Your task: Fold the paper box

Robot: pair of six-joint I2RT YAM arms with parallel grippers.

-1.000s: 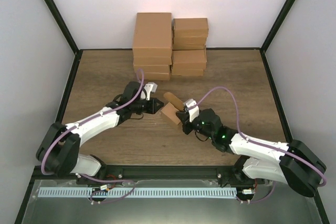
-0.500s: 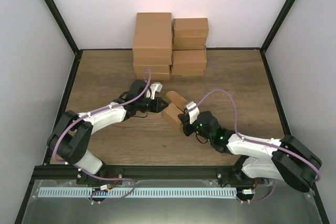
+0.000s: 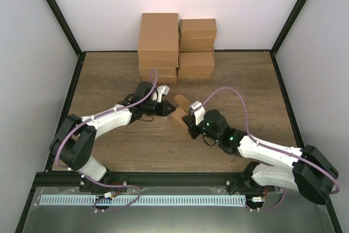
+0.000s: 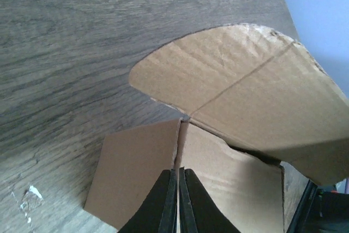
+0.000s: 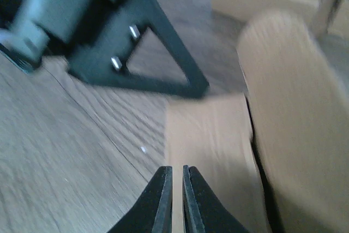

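Paper box [image 3: 178, 115] lies mid-table [image 3: 109, 80], long axis near-to-far, rounded flap raised at the far end. We note it lies between the pincers, left gripper [image 4: 178, 172] at its left wall and right gripper [image 5: 176, 168] at its near-right. Both jaws are pinched narrow. We cannot tell whether either nips card.

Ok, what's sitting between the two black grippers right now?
The tan-brown cardboard paper box, part-folded, sits between the left gripper and the right gripper; the top view shows it.
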